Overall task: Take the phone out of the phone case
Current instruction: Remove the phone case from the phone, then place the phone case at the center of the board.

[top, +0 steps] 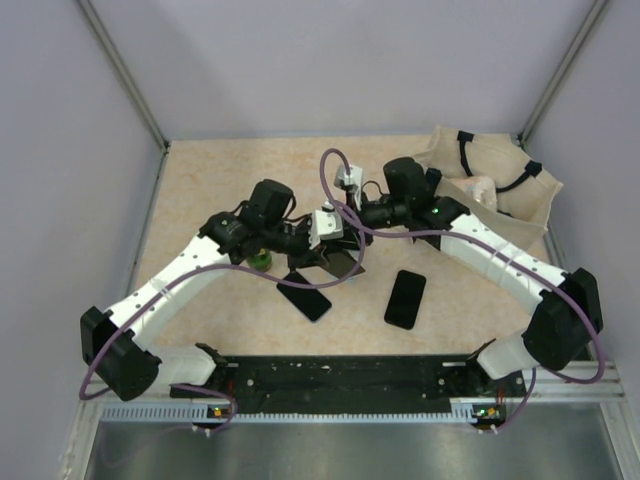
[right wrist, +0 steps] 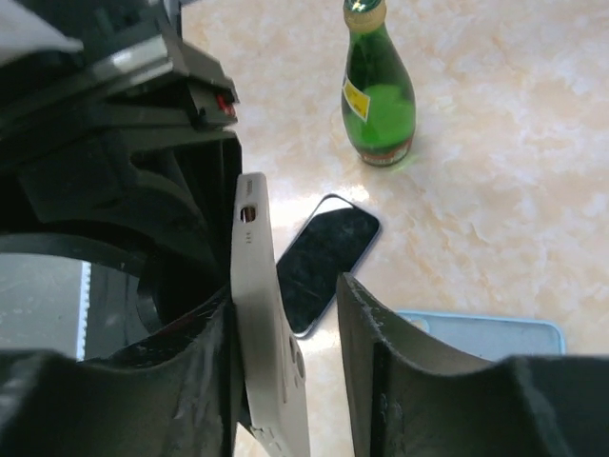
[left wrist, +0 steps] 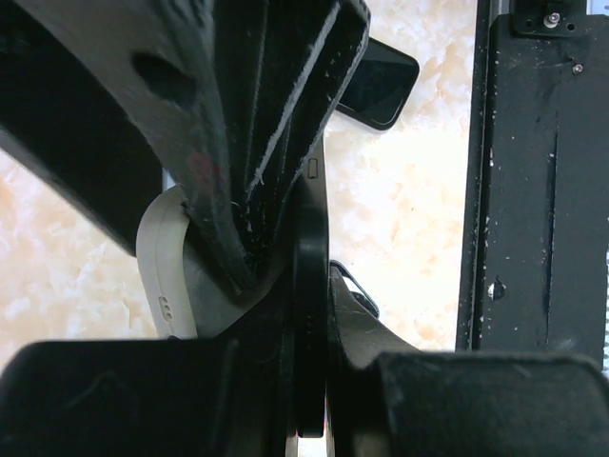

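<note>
Left fingers (left wrist: pixel 228 124) clenched on phone (left wrist: pixel 309 286), held aloft; right fingers (right wrist: pixel 409 381) parted astride cream phone case (right wrist: pixel 257 314) edge, one touching; likely hazard: lopsided closing may twist phone from the left grip, dropping both.

From above, you get only a sliver of the green glass bottle (top: pixel 261 260) behind the white left arm (top: pixel 180 274), and the held dark slab (top: pixel 338 262) is mostly covered. In your right wrist view the beige plastic case (right wrist: pixel 259 314) runs off the bottom, and a pale blue flat item (right wrist: pixel 476 333) shows only its far edge.
</note>
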`<state>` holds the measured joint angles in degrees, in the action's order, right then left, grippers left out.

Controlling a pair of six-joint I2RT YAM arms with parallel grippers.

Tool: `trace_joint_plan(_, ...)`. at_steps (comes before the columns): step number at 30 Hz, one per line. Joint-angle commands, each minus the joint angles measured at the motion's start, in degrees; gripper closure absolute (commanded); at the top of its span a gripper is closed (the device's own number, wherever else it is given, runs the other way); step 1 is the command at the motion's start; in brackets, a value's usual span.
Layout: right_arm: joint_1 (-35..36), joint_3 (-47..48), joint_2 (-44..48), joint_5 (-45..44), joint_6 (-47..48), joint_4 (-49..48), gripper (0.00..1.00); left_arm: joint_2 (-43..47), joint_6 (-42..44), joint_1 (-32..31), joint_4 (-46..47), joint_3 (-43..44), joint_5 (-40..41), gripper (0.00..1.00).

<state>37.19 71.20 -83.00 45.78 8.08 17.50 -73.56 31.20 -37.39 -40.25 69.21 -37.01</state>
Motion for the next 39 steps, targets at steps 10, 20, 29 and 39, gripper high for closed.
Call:
trace_joint_plan(10,0.78,-0.36,-0.84,-14.65,-0.25,-0.97,1.00,5.00,4.56,-0.32,-1.13,-0.57,-0.08,1.00)
trace_joint_plan(20,-6.78,7.54,-9.45,-14.85,-7.63,-4.22,1.00,11.59,15.38,-0.23,-18.19,-2.41,4.76,1.00)
trace_joint_plan(29,-7.66,13.69,-24.82,-6.24,-24.67,-20.12,1.00,14.06,14.50,-0.23,-21.36,0.31,2.83,1.00)
trace_joint_plan(39,-8.19,16.16,-40.65,-3.51,-42.88,-37.70,1.00,12.92,13.62,-0.23,-21.19,1.54,1.42,1.00)
